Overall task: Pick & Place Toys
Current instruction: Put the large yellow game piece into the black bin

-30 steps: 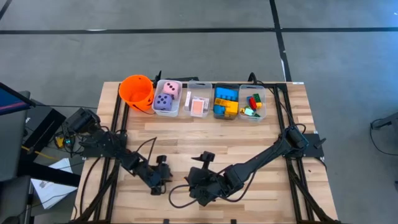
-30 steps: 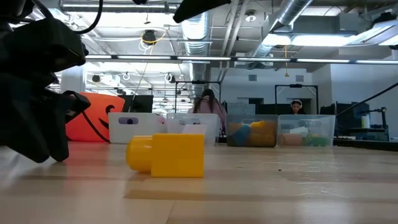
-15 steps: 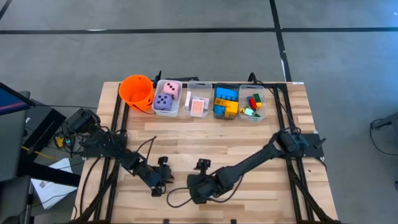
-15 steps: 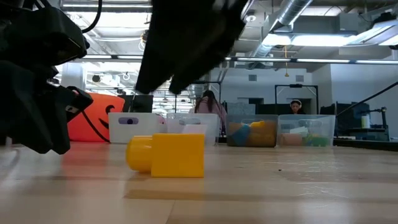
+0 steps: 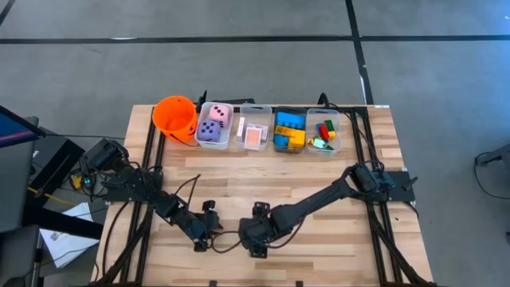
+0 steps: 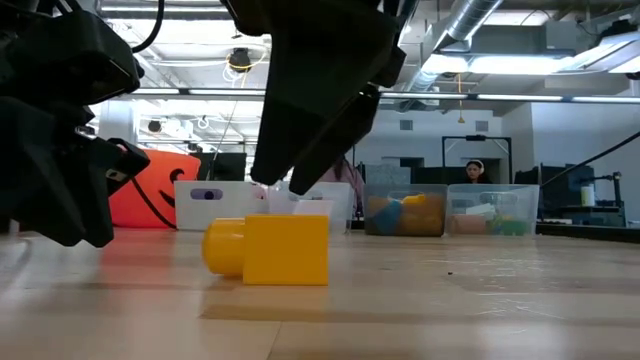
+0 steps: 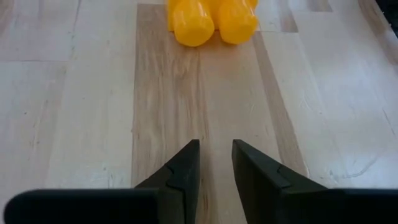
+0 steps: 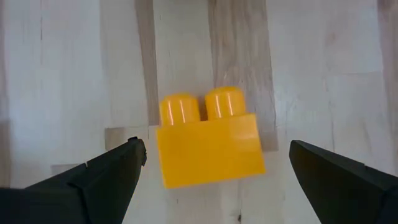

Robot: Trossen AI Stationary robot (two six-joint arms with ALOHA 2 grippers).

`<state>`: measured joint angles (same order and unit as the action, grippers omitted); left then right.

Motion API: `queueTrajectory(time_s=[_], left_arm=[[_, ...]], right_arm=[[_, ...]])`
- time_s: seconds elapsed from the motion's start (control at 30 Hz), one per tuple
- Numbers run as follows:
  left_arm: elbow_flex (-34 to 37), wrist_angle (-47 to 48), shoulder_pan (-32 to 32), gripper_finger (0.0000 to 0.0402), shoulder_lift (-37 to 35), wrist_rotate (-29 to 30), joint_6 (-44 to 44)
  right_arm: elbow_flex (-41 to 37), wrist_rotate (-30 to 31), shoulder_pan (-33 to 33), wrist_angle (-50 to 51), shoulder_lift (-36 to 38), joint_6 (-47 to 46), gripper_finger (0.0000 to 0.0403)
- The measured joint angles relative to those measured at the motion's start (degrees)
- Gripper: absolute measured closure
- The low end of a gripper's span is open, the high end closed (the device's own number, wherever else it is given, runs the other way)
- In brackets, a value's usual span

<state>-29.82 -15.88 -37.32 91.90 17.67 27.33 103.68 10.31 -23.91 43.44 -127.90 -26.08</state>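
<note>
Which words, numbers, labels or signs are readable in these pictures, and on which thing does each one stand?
No word or number can be read.
Dice: dots only, no digits.
Bucket: a black painted mark, not letters.
White bin: a small dark label, too blurred to read.
Cards: too small to read.
Yellow brick: plain, no text.

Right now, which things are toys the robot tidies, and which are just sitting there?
Toys: yellow brick, purple die, pink die, cards, small bricks.

Just there: orange bucket, clear bins, wooden table.
</note>
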Motion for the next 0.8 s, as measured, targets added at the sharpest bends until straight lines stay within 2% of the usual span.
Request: queueTrajectory(time_s=[0.27, 0.53, 0.8], left_arm=[[0.0, 0.0, 0.0, 0.0313, 0.0, 0.04, 0.11], [-0.01, -0.01, 0.0, 0.0313, -0.02, 0.07, 0.13], [-0.02, 0.3, 0.0, 0.0313, -0.02, 0.07, 0.16]], right_arm=[[0.0, -0.01, -0.04, -0.75, 0.02, 4.48, 0.0008], [0.11, -4.32, 0.04, -2.03, -2.76, 5.1, 0.0008], [0.0, -3.98, 0.47, -3.79, -4.69, 5.32, 0.0008]])
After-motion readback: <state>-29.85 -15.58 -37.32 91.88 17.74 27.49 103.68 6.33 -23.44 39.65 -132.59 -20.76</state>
